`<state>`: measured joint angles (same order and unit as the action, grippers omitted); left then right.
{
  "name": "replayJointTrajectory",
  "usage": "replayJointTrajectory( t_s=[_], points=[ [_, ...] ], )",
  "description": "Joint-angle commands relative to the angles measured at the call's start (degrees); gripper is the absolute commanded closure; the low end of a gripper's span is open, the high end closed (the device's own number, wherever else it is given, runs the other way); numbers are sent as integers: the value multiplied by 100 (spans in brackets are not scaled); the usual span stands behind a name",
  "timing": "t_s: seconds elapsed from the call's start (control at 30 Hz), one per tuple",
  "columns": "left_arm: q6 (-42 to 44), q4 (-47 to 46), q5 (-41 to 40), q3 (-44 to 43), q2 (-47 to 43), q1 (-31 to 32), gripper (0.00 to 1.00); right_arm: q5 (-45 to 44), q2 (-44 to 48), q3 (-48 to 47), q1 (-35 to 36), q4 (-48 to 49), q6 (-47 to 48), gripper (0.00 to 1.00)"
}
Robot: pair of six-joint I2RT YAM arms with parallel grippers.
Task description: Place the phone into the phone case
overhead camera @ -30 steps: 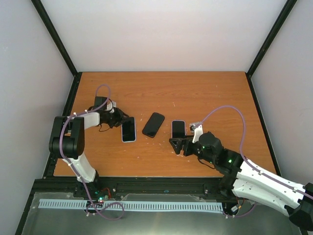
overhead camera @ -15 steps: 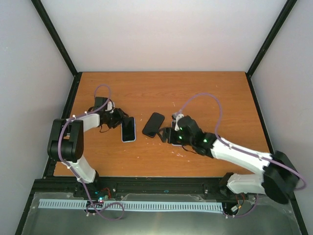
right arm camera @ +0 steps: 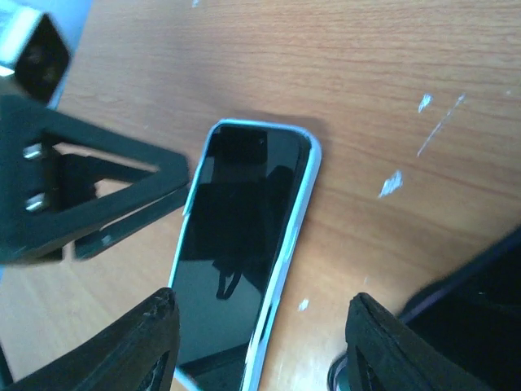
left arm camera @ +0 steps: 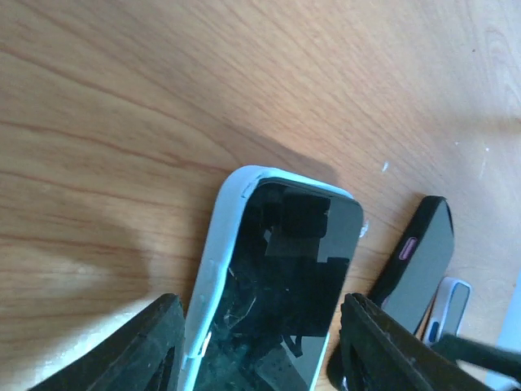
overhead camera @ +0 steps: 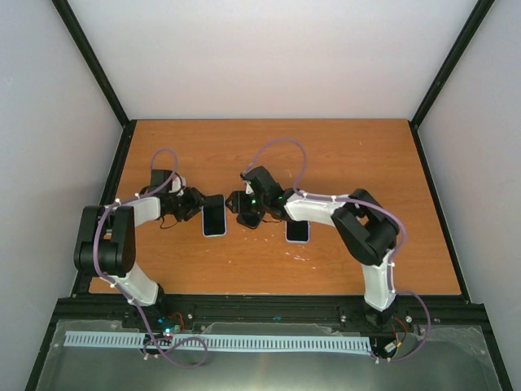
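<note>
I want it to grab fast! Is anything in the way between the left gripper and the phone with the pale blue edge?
Nothing visible is. The left gripper is beside the phone, at its left long edge.

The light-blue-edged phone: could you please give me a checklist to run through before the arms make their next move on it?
1. Light-blue-edged phone flat on the table: ok.
2. Left end effector beside its left edge; firm grip: cannot tell.
3. Right end effector open and lined up on the phone: ok.
4. Clearance between the two end effectors: cannot tell, looks tight.
5. Black item clear of the right end effector: cannot tell.
6. White-edged phone apart from both end effectors: ok.
</note>
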<state>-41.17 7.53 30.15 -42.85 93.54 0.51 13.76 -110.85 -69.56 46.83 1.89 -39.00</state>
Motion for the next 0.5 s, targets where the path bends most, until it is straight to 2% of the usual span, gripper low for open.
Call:
replayJointTrajectory(
  t_s=[0.0,0.2,0.47],
  points=[
    [39,20,132,5,-188,-34,47,156,-672,-692,-110,-95,212,45],
    [53,-350,358,286,98,-34,51,464,-1569,-1414,-145,-372,256,45],
    [154,-529,512,432,271,-34,60,603,-2065,-1921,-156,-624,216,42]
  ],
)
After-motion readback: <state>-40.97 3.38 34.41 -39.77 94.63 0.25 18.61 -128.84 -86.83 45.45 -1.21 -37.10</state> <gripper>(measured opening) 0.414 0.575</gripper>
